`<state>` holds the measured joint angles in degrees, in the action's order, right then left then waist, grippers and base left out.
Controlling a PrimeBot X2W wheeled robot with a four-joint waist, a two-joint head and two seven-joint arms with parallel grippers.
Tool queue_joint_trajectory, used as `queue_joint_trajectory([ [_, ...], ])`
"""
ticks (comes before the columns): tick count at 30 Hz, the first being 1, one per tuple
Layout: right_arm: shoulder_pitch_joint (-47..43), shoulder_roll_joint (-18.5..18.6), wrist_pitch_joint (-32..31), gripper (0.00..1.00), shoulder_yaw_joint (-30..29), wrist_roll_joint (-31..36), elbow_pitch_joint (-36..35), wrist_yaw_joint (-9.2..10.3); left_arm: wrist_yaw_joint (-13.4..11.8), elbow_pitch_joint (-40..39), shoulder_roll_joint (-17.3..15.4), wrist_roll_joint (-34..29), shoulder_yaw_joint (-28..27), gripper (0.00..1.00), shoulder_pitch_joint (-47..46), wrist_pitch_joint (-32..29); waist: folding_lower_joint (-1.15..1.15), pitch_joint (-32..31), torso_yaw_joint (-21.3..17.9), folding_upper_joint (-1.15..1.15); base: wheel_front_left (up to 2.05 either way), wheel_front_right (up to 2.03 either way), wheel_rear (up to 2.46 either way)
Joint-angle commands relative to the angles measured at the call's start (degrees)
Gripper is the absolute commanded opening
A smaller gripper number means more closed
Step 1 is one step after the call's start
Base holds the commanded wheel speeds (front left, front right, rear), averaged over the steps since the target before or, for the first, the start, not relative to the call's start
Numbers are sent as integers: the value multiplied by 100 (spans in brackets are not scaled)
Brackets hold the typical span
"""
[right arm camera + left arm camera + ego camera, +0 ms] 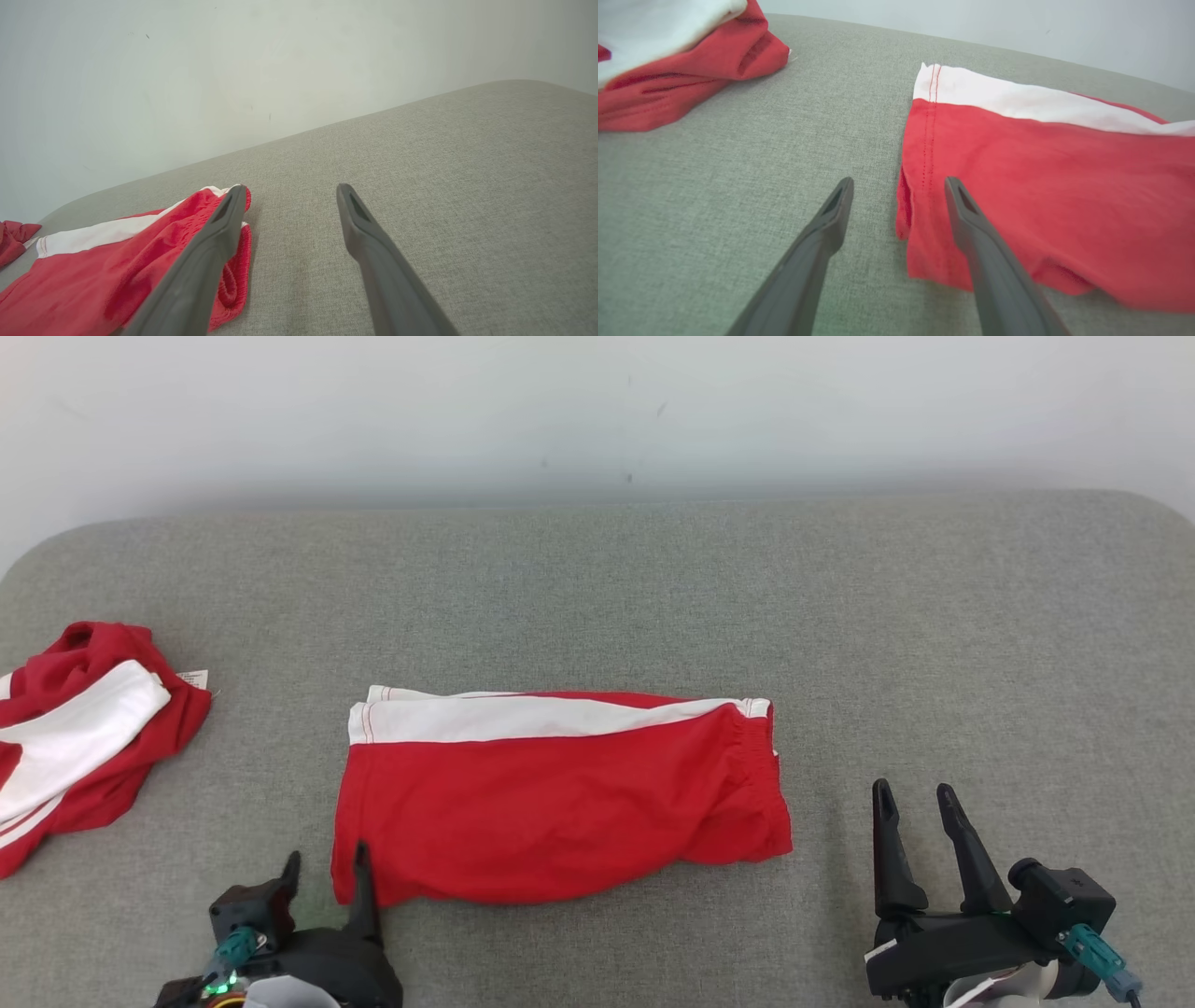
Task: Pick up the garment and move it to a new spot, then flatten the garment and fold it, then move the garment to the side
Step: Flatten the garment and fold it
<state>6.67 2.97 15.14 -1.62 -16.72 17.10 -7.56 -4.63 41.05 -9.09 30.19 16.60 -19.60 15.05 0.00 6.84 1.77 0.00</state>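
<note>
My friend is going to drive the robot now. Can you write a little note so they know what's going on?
Left gripper: open, holding nothing, at the near left corner of the red shorts.
Right gripper: open, holding nothing, to the right of the shorts and apart from them.
Shorts: folded, lying flat in the middle of the grey cushion. A second red-and-white garment sits crumpled at far left.
Done: flattening and folding, it seems.
Left: move the shorts to the side.
</note>
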Motion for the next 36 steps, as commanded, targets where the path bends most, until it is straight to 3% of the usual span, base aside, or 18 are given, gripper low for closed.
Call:
queue_joint_trajectory([
  [1, -16, -10, -1, 100, -5, 46, -10, 12, -57, -228, -32, -251, -171, 100, 174, 19, 0, -27, 0, 0, 0, 0, 0],
  [11, -119, -9, 0, 100, 8, 97, 17, 12, -42, -1631, 127, -1594, -935, 100, 993, 19, 0, -167, 63, 0, 0, 0, 0],
  [21, -269, -10, -1, 100, 46, 128, 122, 12, 82, -2212, 297, -2417, -1258, 100, 1618, 19, 0, -440, 93, 0, 0, 0, 0],
  [36, 167, -9, 0, 100, 171, 238, 592, 12, 304, -2241, 526, -2663, -1249, 100, 1617, 19, 0, -123, 577, 0, 0, 0, 0],
])
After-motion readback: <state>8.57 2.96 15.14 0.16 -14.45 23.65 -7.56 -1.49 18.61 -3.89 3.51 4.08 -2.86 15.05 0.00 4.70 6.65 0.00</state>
